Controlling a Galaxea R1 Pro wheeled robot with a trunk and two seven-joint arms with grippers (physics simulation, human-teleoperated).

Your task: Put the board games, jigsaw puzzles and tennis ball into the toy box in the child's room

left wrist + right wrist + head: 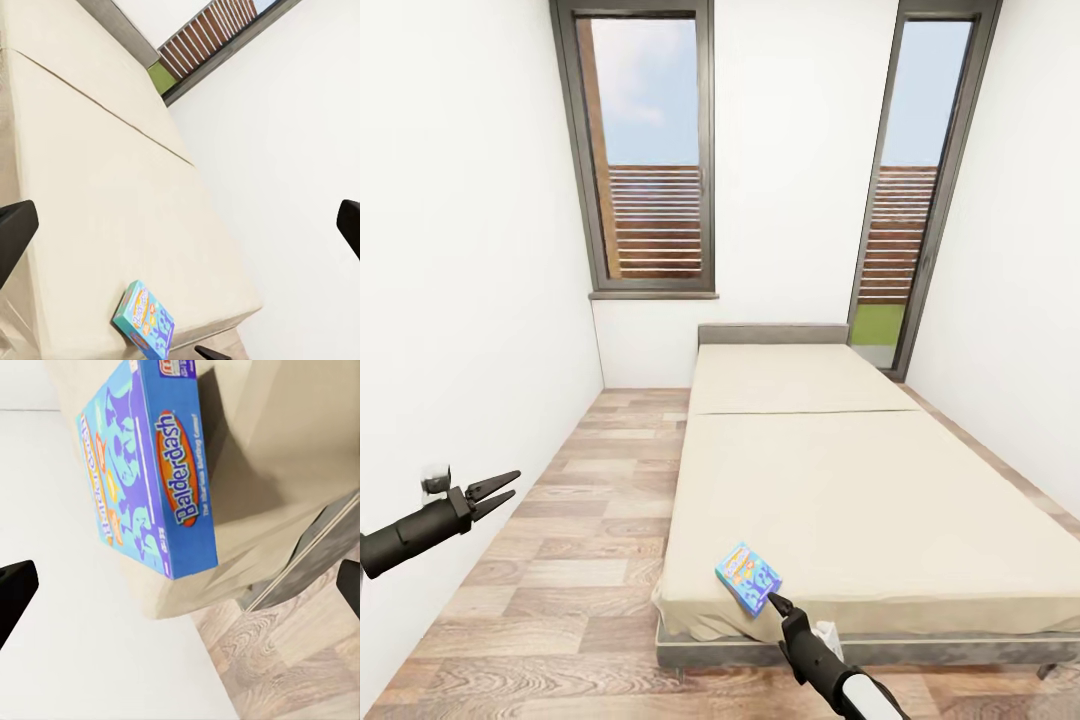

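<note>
Lying at the near left corner of the bed point(880, 500), a light-blue board game point(748, 578) with an orange logo rests on the beige cover, one corner close to the mattress edge — its side panel reads "Balderdash" in the right wrist view point(180, 465). The right end effector point(778, 604) sits just beside the box's near corner in the head view; whether it touches the box I cannot tell. In the right wrist view its two dark fingertips point(15, 596) stand wide apart at either border with the box between and beyond them, nothing gripped.

The left end effector point(500, 486) hangs over the wood-plank floor point(580, 540) beside the bed's left edge, near the white wall — its jaws are parted in a narrow V and hold nothing. From the left wrist view the same box point(144, 319) shows near the foot corner of the bed point(112, 187), with the fingertips point(15, 229) spread wide.
</note>
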